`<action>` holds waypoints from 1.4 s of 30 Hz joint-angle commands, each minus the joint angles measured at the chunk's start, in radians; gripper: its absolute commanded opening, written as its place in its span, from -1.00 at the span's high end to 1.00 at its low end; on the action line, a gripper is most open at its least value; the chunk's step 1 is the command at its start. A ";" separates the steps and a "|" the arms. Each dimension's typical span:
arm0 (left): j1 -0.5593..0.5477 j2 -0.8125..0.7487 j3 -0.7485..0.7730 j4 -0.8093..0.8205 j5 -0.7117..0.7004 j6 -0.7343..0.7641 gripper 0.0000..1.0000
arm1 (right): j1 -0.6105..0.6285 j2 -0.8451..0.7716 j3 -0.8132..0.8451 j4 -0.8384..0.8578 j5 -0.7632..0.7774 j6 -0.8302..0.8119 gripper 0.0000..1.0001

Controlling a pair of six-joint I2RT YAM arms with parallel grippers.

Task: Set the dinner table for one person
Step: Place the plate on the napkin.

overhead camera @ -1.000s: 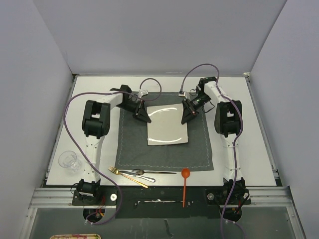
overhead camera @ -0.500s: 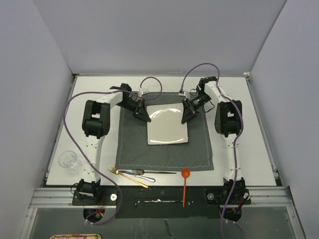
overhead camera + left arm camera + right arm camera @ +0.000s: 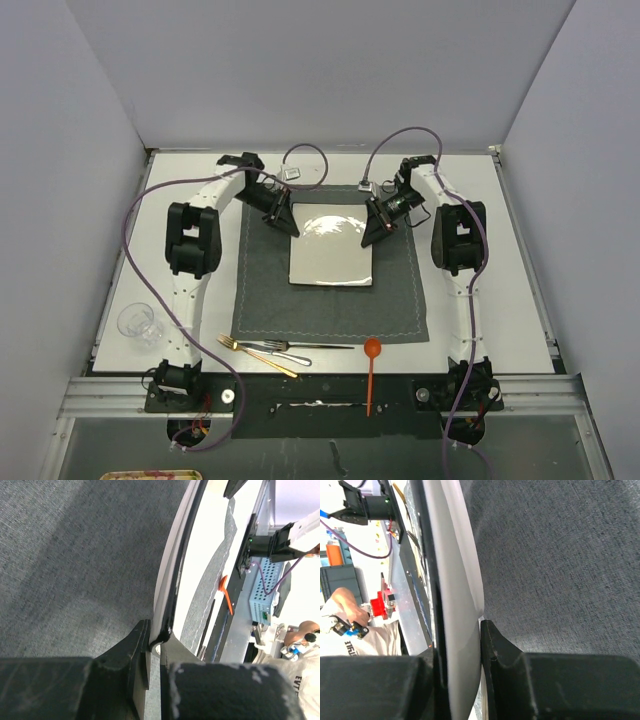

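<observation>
A square off-white plate lies over the far half of the dark grey placemat on the white dinner table. My left gripper is shut on the plate's left edge, and my right gripper is shut on its right edge. In the left wrist view the plate's rim runs between the closed fingers of the left gripper above the placemat. In the right wrist view the right gripper pinches the plate's edge over the placemat.
A gold fork, a silver fork and a knife lie at the placemat's near left edge. An orange spoon lies across the near table edge. A clear glass stands at the near left. Purple cables loop behind both arms.
The left gripper has lifted its side of the plate a little, while the right gripper has stayed almost still. The left arm's wrist has swung toward the far edge.
</observation>
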 commanded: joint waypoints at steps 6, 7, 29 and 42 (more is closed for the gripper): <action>-0.078 -0.081 0.139 -0.221 -0.008 0.093 1.00 | 0.034 -0.105 -0.073 -0.100 -0.093 0.010 1.00; -0.080 -0.093 0.120 -0.215 -0.014 0.093 1.00 | 0.036 -0.110 -0.080 -0.100 -0.092 0.011 1.00; -0.062 -0.103 0.039 -0.262 -0.108 0.148 1.00 | 0.097 -0.150 -0.233 -0.050 -0.014 0.028 1.00; -0.029 -0.095 -0.001 -0.207 -0.167 0.144 1.00 | 0.115 -0.129 -0.250 -0.047 0.074 0.034 1.00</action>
